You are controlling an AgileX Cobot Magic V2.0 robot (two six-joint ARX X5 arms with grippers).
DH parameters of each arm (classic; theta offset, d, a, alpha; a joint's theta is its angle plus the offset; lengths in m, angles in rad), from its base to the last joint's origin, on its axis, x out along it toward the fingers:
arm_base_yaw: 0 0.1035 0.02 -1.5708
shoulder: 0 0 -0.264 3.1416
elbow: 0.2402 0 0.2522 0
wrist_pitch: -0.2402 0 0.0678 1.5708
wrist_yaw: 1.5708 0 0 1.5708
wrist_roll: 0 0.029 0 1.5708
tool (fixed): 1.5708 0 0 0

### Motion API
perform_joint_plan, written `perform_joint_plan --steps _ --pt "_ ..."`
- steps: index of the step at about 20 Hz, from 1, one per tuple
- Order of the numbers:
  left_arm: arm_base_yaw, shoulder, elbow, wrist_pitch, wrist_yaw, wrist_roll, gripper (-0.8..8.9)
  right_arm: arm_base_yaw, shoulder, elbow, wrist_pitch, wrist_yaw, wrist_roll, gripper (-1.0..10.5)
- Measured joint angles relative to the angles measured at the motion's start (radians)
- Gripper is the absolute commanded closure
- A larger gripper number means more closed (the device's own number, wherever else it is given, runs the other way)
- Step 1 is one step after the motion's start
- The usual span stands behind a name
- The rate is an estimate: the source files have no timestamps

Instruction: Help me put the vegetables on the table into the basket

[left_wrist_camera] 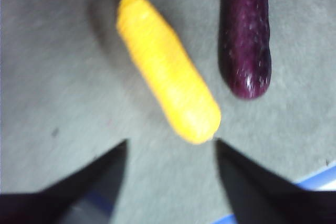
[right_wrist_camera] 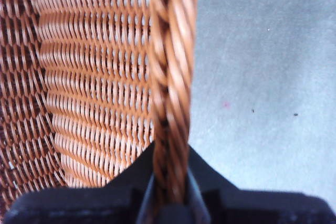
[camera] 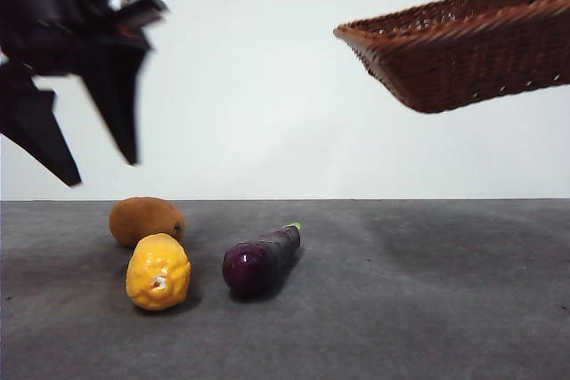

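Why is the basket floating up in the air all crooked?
The right gripper is clamped on the wicker basket rim, holding it tilted above the table. No vegetable is inside that I can see.

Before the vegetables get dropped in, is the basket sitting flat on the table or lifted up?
Lifted and tilted. The basket hangs above the table, with the right gripper shut on its rim.

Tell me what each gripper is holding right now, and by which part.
The right gripper is clamped on the wicker basket by its braided rim. The left gripper is open, holding nothing.
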Motion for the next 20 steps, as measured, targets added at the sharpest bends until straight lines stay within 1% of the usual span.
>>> perform_joint_plan --steps 2,5,8,11,15,16,18,19,20 --pt "-0.015 0.092 0.057 -0.004 -0.010 0.000 3.31 0.000 -0.019 0.000 -0.009 0.000 -0.004 9.6" --pt "-0.024 0.184 0.122 -0.008 -0.053 0.000 3.31 0.000 -0.039 0.000 -0.016 0.000 -0.007 9.6" --pt "-0.024 0.246 0.137 -0.008 -0.056 -0.004 3.31 0.000 -0.046 0.000 -0.032 0.000 -0.020 9.6" --pt "-0.024 0.307 0.137 0.005 -0.060 -0.027 3.32 0.000 -0.046 0.000 -0.031 0.000 -0.023 9.6" --pt "-0.024 0.335 0.137 0.040 -0.060 -0.050 3.47 0.000 -0.046 0.000 -0.031 0.000 -0.025 9.6" --pt "-0.024 0.335 0.137 0.045 -0.065 -0.053 3.56 0.000 -0.046 0.000 -0.031 0.000 -0.025 9.6" --pt "-0.026 0.335 0.137 0.041 -0.079 -0.053 4.73 0.000 -0.046 0.000 -0.031 0.000 -0.025 9.6" --pt "-0.026 0.336 0.137 0.033 -0.079 -0.053 5.05 0.000 -0.046 0.000 -0.031 0.000 -0.025 9.6" --pt "-0.026 0.339 0.137 0.027 -0.079 -0.053 5.05 0.000 -0.046 0.000 -0.031 0.000 -0.026 9.6"
